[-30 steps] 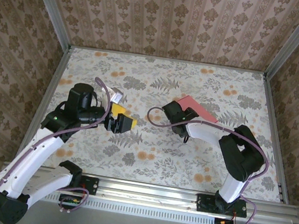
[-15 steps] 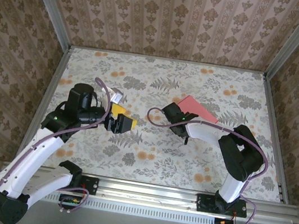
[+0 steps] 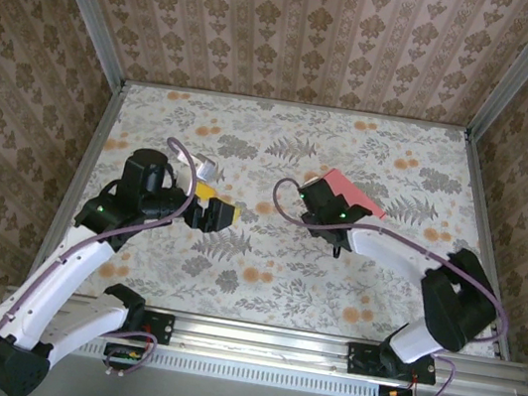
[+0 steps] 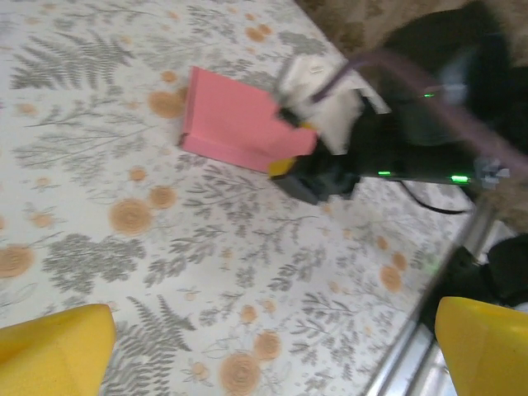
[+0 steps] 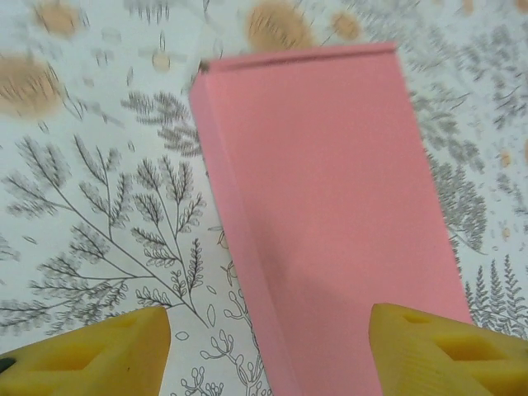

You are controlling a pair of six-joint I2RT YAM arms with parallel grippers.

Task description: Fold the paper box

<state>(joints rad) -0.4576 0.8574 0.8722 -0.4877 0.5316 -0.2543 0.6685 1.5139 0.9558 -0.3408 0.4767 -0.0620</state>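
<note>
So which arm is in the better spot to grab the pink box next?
Right, most likely. The right gripper hangs right over the paper box with its fingers spread open. The left gripper is open too, but it sits over the bare table, well away from the box.

The table (image 3: 263, 268) is covered with a pale cloth printed with grey ferns and orange flowers. Walls (image 3: 300, 33) with brown patterned wallpaper stand on three sides of it. A metal rail (image 3: 262, 338) runs along the near edge.
</note>
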